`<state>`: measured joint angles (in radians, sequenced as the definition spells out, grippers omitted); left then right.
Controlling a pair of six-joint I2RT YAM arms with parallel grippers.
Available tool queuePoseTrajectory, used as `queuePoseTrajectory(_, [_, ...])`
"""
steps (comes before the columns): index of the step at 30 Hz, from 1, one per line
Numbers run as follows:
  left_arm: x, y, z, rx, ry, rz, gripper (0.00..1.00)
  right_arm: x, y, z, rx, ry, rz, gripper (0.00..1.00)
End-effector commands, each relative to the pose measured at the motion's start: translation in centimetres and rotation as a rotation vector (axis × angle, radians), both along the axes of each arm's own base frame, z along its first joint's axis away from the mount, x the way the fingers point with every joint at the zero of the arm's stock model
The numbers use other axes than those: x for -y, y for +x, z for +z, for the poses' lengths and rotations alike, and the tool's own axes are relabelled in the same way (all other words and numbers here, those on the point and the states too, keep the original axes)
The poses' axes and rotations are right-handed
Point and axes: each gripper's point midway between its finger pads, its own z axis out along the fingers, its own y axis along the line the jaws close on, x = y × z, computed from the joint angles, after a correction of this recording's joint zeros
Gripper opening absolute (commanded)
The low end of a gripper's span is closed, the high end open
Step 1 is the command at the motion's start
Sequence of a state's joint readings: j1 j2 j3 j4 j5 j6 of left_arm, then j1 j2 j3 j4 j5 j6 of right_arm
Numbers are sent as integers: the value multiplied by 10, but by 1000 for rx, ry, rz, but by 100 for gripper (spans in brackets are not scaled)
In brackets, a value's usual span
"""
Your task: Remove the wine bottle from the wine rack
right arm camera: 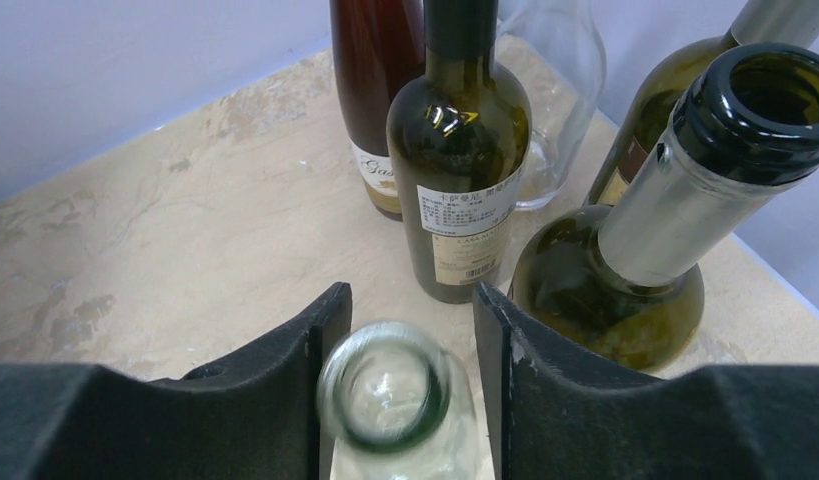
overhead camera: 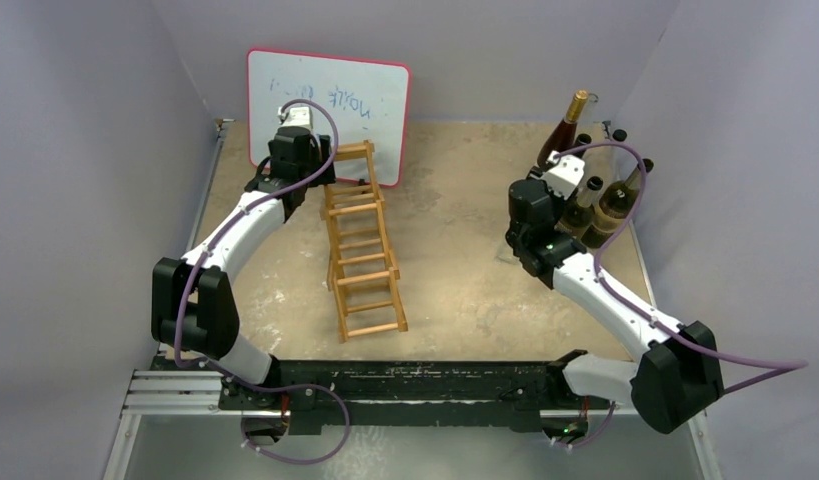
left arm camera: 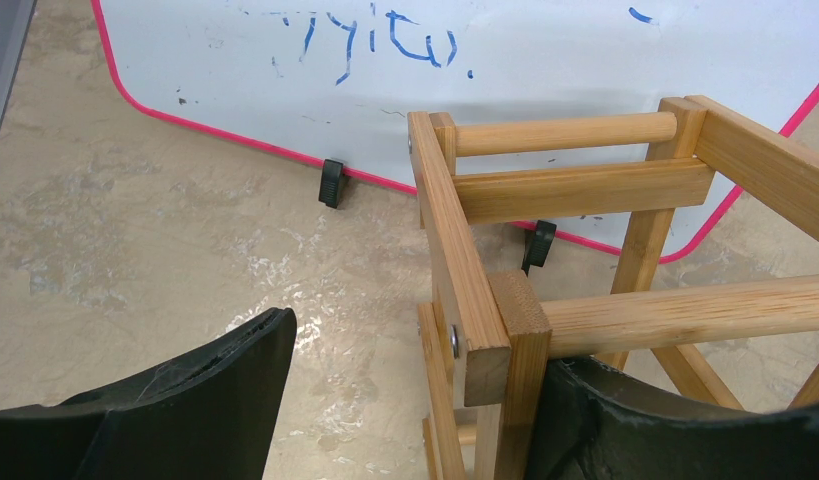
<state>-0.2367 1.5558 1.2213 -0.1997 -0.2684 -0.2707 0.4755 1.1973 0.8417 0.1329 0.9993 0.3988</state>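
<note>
Top external view: we see the wine rack [overhead camera: 363, 245] stretched along the worktop [overhead camera: 455, 260]. Its far end is at the left hand [overhead camera: 303, 150] and the rest runs back from that hand toward the arm bases. Just beyond the same hand stands the red-edged whiteboard [overhead camera: 330, 100].

In the left wrist view, the left hand [left arm camera: 415, 345] has its fingers well apart. The rack's corner post [left arm camera: 505, 370] sits between them, close against one finger and well clear of the other. The whiteboard [left arm camera: 545, 50] is propped straight ahead of the fingertips.

In the right wrist view, the wine bottle [right arm camera: 385, 395], of clear glass and open at the mouth, stands upright between the fingers of the right hand [right arm camera: 410, 300]. One finger [right arm camera: 285, 380] meets its rim in the picture, and a thin gap shows at the other. We cannot tell whether the hand presses on the neck or is loose around it.

Just beyond the fingertips stand a dark green bottle [right arm camera: 460, 150] and a brown bottle [right arm camera: 375, 90]. A green bottle with a silver neck [right arm camera: 635, 260] stands close beside one finger. All of this is well apart from the rack, over by the right hand at the far corner of the worktop.
</note>
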Motion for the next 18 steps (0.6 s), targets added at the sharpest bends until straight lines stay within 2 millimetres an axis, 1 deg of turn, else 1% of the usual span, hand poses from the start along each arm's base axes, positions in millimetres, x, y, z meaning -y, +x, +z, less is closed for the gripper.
queuePoseTrajectory(1, [-3,12,42,126,-42,22,72,1,0,21,57,16,10,52])
queuePoseTrajectory(7, [-3,12,41,126,-41,24,72,1,-5,30,74,22,37,61])
queuePoseTrajectory(12, [-3,11,45,133,-42,22,72,-4,-8,45,97,16,102,74])
queuePoseTrajectory(16, [-2,6,60,166,-56,9,77,-10,-12,59,118,9,177,84])
queuePoseTrajectory(18, [1,3,70,191,-65,-9,80,-14,-15,68,135,9,217,90])
